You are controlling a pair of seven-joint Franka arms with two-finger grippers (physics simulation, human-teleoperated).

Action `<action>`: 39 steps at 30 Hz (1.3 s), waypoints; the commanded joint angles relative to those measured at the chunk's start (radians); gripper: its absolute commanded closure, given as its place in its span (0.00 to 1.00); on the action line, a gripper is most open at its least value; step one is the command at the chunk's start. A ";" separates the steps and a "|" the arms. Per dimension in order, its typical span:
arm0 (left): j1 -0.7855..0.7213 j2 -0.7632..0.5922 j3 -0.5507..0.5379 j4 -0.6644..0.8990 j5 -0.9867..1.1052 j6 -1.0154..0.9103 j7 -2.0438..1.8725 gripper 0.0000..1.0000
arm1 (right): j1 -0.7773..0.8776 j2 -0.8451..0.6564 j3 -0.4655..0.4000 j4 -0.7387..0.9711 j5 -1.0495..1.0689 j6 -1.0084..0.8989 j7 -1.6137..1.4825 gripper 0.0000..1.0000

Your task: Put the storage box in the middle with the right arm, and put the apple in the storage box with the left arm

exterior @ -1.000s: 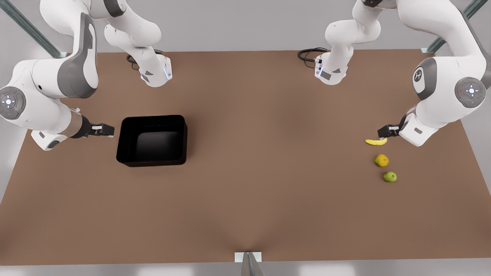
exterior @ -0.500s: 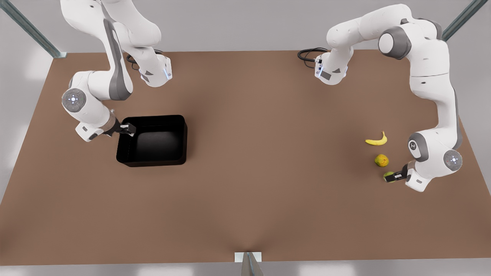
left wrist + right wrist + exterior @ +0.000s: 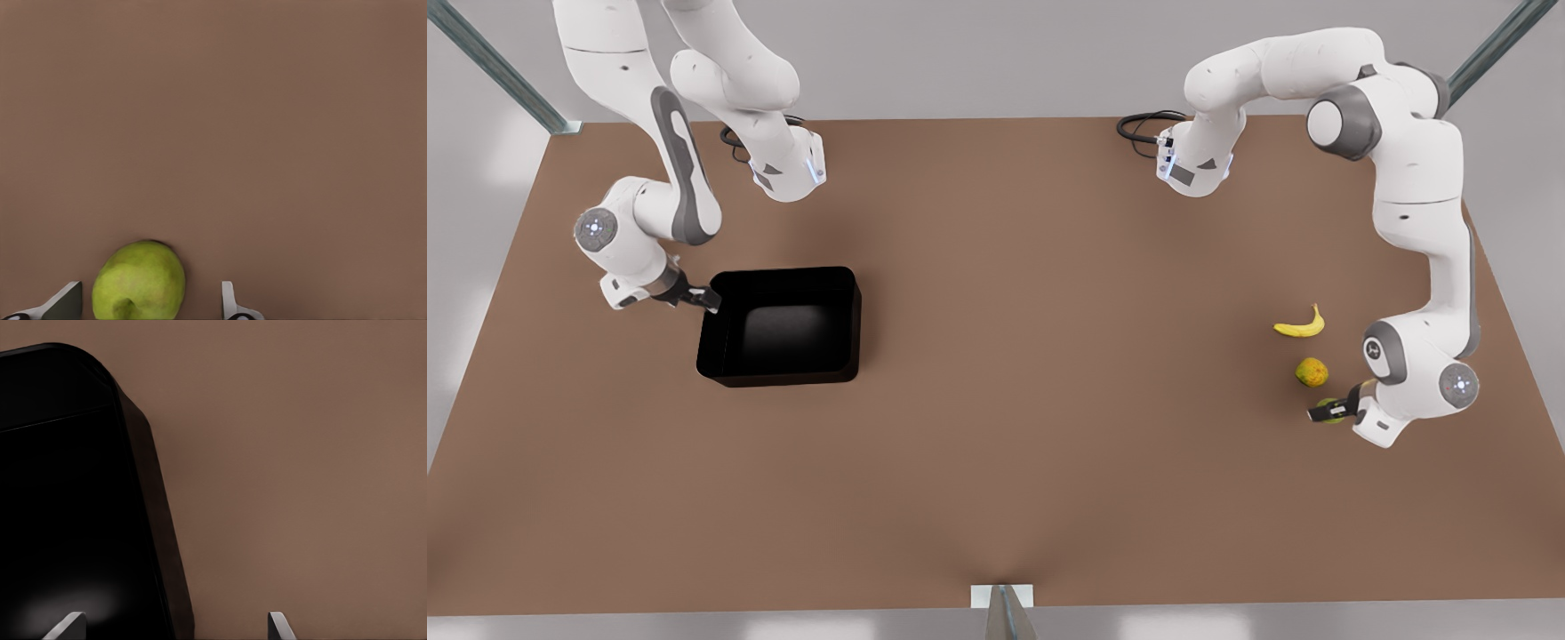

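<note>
While both spread grippers straddle apple and storage box wall, mottled fruit just beside.

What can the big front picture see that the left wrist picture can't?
Front view alone: the storage box, the right claw at its wall, the banana and the mottled fruit. Left wrist view alone: the open left claw has a finger on each side of the apple, with gaps. Both share the apple and the brown table.
</note>
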 commanded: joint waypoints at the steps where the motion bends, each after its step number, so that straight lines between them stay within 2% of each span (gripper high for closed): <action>1: 0.002 0.003 0.000 0.000 0.000 0.000 0.000 0.00 | 0.001 0.003 0.000 -0.005 0.000 0.009 0.020 0.00; 5: 0.002 0.017 0.000 0.008 -0.001 0.000 0.000 0.00 | 0.011 0.050 0.006 -0.054 -0.003 0.112 0.028 0.00; 11: 0.002 0.034 0.000 0.014 0.000 0.000 0.000 0.00 | -0.001 0.092 -0.002 -0.054 -0.001 0.124 -0.041 0.00; 15: 0.002 0.036 0.002 0.014 0.000 0.000 0.000 0.00 | -0.005 0.163 -0.015 -0.054 -0.001 0.212 -0.063 0.00; 17: 0.002 0.036 0.002 0.014 0.000 0.000 0.000 0.00 | -0.005 0.155 -0.015 -0.054 -0.001 0.207 -0.061 0.71; 18: 0.002 0.036 0.002 0.014 0.002 0.000 0.000 0.00 | -0.005 0.152 -0.015 -0.054 -0.001 0.204 -0.063 0.79; 19: 0.003 0.036 0.002 0.014 0.002 0.000 0.000 0.03 | -0.005 0.149 -0.015 -0.054 -0.001 0.203 -0.063 0.79; 21: 0.002 0.036 0.002 0.014 0.002 0.043 -0.002 0.24 | -0.004 0.147 -0.014 -0.054 -0.003 0.201 -0.063 0.79; 33: 0.000 0.034 0.003 0.011 0.002 0.043 -0.011 0.24 | -0.001 0.126 -0.015 -0.051 -0.003 0.174 -0.075 0.79; 35: 0.000 0.034 0.003 0.011 0.002 0.043 -0.011 0.26 | 0.001 0.087 -0.014 -0.045 -0.003 0.118 -0.075 0.79; 39: 0.000 0.034 0.006 0.011 0.002 0.043 -0.011 0.27 | 0.002 -0.080 -0.011 0.047 0.000 -0.230 -0.064 0.79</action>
